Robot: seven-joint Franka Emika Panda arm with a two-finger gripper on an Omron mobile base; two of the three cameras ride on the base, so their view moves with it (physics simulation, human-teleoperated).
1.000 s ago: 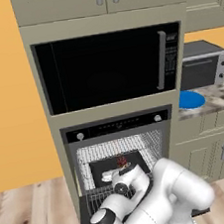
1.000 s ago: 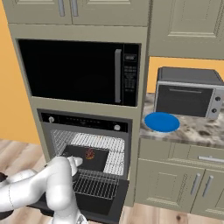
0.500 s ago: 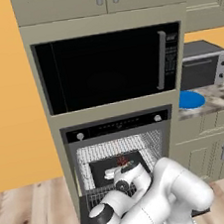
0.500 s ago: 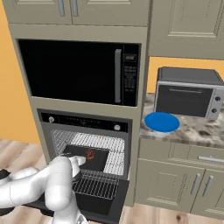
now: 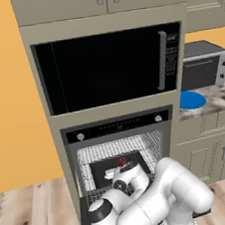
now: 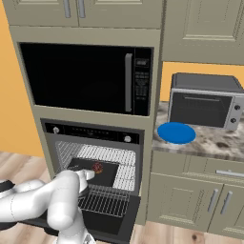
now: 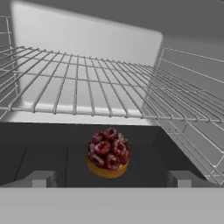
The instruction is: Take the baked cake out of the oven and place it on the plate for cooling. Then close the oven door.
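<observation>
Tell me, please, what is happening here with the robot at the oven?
The robot arm is reaching into the open oven, whose door is folded down. Its gripper is open and lined up in front of the baked cake, which sits on a dark tray under a wire rack; nothing is gripped yet. The blue plate waits on the counter to the right, in front of the toaster oven.
</observation>
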